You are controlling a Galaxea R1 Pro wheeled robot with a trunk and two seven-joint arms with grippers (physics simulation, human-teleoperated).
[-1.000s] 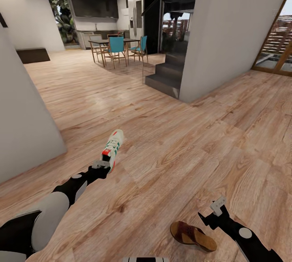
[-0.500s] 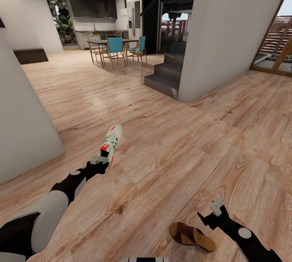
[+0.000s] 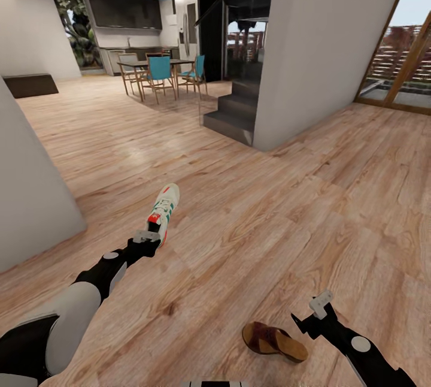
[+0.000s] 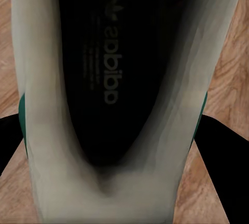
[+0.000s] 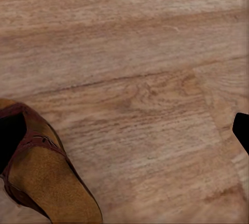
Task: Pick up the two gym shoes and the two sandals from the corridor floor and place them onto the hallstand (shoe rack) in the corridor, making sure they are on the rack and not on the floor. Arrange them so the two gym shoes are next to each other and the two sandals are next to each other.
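Left fingers are clamped on the sneaker's heel, its long axis running straight ahead off them. Right gripper looks spread, holding nothing; the sandal lies on the floor just inward of it, so that arm's nearer.

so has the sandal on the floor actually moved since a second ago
Cannot tell: the whole view shifted, stairs included, so the camera moved. The sandal lies beside the right gripper.

Head high, forward-down; wrists floor-close

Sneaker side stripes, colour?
Green, on the white sneaker; clearest in the head view.
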